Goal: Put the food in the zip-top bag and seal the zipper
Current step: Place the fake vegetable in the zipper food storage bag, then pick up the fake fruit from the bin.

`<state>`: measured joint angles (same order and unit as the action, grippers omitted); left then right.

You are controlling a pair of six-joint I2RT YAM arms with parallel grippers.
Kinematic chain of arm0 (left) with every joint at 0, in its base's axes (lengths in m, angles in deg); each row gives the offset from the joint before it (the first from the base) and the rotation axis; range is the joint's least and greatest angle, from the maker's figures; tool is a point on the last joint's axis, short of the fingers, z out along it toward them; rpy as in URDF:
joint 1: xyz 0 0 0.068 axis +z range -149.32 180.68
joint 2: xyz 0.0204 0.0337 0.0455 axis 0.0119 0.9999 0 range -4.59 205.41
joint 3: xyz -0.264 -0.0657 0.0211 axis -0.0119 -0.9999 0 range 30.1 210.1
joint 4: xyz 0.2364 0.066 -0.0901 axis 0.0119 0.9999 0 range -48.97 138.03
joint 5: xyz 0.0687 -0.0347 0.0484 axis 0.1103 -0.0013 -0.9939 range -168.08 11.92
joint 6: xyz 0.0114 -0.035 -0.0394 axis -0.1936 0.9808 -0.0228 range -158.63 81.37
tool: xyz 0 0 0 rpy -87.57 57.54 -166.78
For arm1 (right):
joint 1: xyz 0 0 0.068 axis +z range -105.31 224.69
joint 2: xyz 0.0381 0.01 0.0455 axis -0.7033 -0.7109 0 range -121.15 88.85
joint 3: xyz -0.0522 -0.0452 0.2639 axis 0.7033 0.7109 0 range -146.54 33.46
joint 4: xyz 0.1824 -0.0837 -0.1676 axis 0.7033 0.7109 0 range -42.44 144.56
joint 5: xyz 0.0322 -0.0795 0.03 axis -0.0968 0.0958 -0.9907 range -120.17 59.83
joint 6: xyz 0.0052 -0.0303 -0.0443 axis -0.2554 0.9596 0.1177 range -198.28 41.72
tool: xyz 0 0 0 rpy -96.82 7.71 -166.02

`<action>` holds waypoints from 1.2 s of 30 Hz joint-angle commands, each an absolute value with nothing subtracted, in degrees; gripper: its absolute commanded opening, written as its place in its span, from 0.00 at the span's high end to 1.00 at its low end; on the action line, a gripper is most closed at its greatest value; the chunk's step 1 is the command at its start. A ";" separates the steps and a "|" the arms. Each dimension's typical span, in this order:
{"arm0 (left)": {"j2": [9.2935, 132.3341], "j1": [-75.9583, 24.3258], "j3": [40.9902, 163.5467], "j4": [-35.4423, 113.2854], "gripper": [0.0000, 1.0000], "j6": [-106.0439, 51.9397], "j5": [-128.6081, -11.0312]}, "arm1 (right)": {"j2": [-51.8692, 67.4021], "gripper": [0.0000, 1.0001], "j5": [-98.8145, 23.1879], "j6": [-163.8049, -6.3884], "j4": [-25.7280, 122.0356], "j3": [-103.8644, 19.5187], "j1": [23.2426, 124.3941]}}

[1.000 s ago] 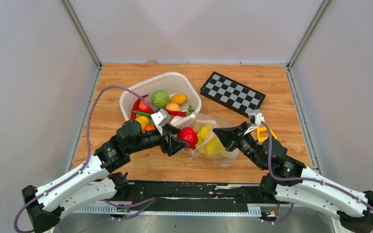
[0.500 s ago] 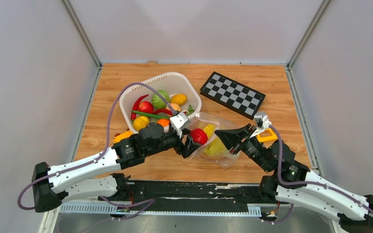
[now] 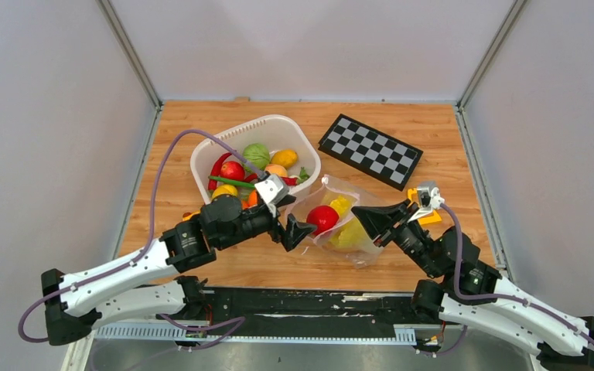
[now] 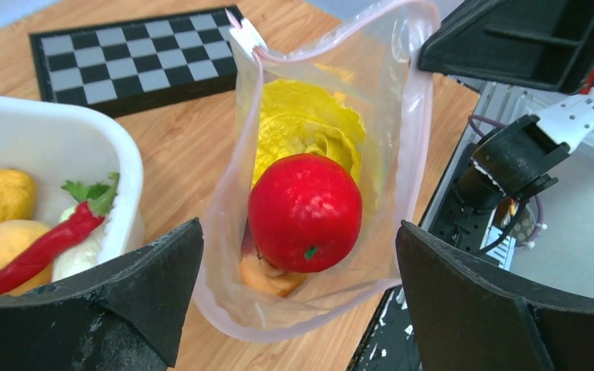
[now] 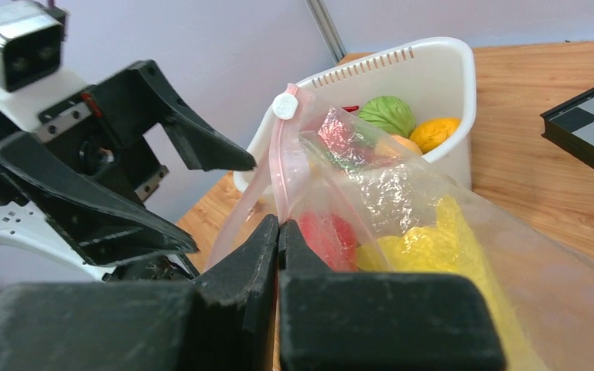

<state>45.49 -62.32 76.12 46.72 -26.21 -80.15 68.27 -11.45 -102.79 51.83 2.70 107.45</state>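
The clear zip-top bag [image 3: 342, 202] stands open-mouthed on the wood, in front of the basket. Inside it lie a red apple [image 4: 304, 211], a crinkled yellow piece [image 4: 303, 127] and something orange underneath. My left gripper [image 4: 300, 226] is open just above the bag's mouth, its jaws on either side of the apple and apart from it. My right gripper [image 5: 278, 226] is shut on the bag's mouth edge, pinching the pink zipper [image 5: 278, 171] below its white slider [image 5: 285, 106]. More food fills the basket: a green cabbage [image 3: 256, 154], a red fruit [image 3: 232, 170], chillies and yellow fruits.
The white basket [image 3: 278, 122] stands at the back left, close to the bag and my left arm. A checkerboard [image 3: 370, 148] lies at the back right. A yellow toy [image 3: 430, 219] shows behind my right wrist. A small orange piece [image 3: 188, 216] peeks out beside my left arm.
My left gripper carried the red apple to the bag, opened and let it drop inside. My right gripper shifted slightly right, still pinching the bag's edge.
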 commanded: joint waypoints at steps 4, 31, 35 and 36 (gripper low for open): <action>36.62 -62.51 76.34 48.49 0.00 -29.55 -95.16 | 68.88 1.00 -13.09 -99.98 52.83 1.81 107.52; 67.07 -24.11 86.25 47.26 0.00 -23.71 -88.56 | 67.40 1.00 -15.54 -99.88 53.70 0.43 107.53; 73.87 -22.31 87.12 44.70 0.00 -22.28 -89.44 | 68.54 1.00 -14.93 -99.74 54.36 0.59 107.53; 75.32 -21.92 87.30 43.80 0.00 -21.90 -89.84 | 68.82 1.00 -14.84 -99.72 54.63 0.59 107.53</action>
